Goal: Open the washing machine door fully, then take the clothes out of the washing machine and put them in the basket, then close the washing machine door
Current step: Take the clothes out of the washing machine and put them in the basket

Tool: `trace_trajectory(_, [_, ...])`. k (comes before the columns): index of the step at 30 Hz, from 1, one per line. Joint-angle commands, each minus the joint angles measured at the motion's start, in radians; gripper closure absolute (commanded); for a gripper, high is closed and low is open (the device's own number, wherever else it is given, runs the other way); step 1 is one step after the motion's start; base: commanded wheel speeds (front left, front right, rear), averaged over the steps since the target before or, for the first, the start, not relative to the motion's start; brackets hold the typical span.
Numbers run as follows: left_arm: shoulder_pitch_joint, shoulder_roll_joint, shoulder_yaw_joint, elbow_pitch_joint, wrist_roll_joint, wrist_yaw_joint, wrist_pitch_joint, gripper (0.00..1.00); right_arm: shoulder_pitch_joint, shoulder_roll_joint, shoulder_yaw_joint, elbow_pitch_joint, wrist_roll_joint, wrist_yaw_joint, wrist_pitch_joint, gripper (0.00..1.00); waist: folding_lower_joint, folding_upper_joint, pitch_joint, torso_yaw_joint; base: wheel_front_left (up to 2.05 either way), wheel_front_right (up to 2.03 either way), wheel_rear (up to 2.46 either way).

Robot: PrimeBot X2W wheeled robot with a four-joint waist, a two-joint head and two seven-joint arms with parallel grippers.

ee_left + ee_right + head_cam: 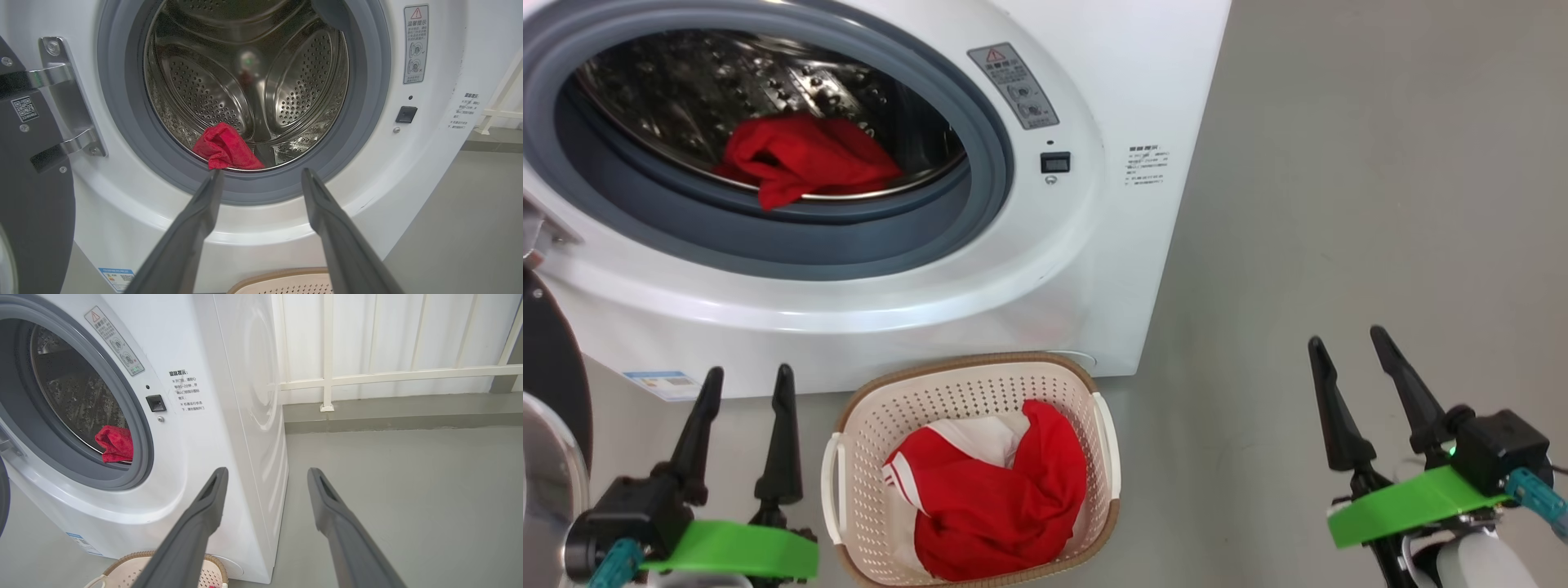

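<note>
Red garment (805, 159) in drum (686, 82); left end effector (750, 371), right end effector (1344, 336) spread, empty; I may snag it on grey ring (768, 237).

The white washing machine (1045, 269) stands with its black-rimmed door (547, 359) swung wide open at the left. One red garment (805, 159) lies crumpled at the front lip of the steel drum (686, 90). The cream perforated basket (964, 365) sits on the floor just before the machine's foot, holding a red, white-striped garment (996, 498).
</note>
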Motion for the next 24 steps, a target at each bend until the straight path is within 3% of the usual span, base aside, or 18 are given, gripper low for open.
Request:
trace_trajectory(1, [0.016, 0.012, 0.036, -0.038, 0.008, -0.006, -0.005, 0.00, 0.019, -0.013, 0.018, -0.028, 0.005, 0.006, -0.006, 0.00, 0.0000, 0.0000, -0.008, 0.004, 0.00, 0.00, 0.00])
trace_trajectory(11, [0.092, 0.010, 0.052, -0.093, -0.002, -0.006, -0.005, 0.00, 0.063, -0.018, -0.009, -0.034, 0.005, 0.006, -0.006, 0.00, 0.0000, 0.0000, -0.024, 0.010, 0.00, 0.00, 0.00])
trace_trajectory(24, [0.077, 0.010, 0.033, -0.087, -0.009, -0.006, -0.005, 0.00, 0.059, -0.014, -0.009, -0.035, 0.004, 0.006, -0.006, 0.00, 0.0000, 0.0000, -0.011, 0.007, 0.00, 0.00, 0.00])
